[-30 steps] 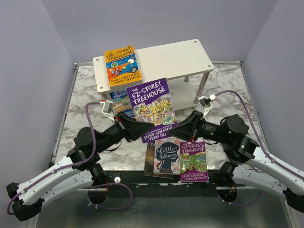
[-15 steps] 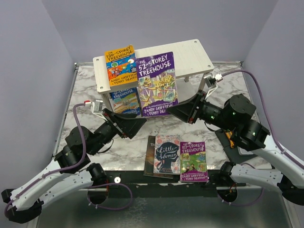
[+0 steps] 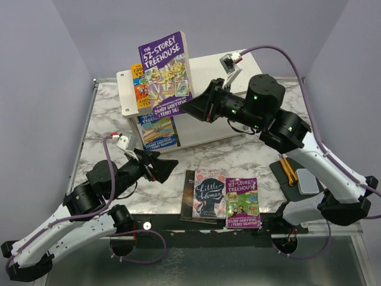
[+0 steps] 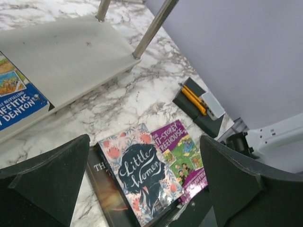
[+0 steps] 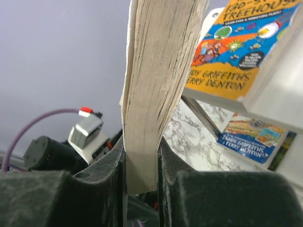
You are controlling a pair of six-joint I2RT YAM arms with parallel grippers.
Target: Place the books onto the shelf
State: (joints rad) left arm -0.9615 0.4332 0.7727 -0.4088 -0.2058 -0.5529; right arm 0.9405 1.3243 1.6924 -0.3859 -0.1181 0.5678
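Observation:
My right gripper (image 3: 188,108) is shut on the lower edge of the purple 52-Storey Treehouse book (image 3: 165,72), holding it upright in the air over the shelf (image 3: 229,70). In the right wrist view its page edge (image 5: 158,80) stands clamped between the pads. An orange book (image 3: 137,89) lies on the shelf's top board and a blue one (image 3: 156,132) on the lower tier. My left gripper (image 3: 169,165) is open and empty, high over the table in front of the shelf. Little Women (image 4: 144,172), a purple 117-Storey book (image 4: 182,151) and a dark brown book (image 4: 102,182) lie near the front edge.
A black pad (image 3: 284,171) with an orange tool and a pale block lies at the right of the marble table (image 3: 107,128). Purple walls close in the left, back and right. The shelf's metal legs (image 4: 154,26) stand just beyond my left gripper.
My left gripper opened, let go of the purple book and drew back to the near left. The right arm lifted the book up and back, from in front of the shelf to above it.

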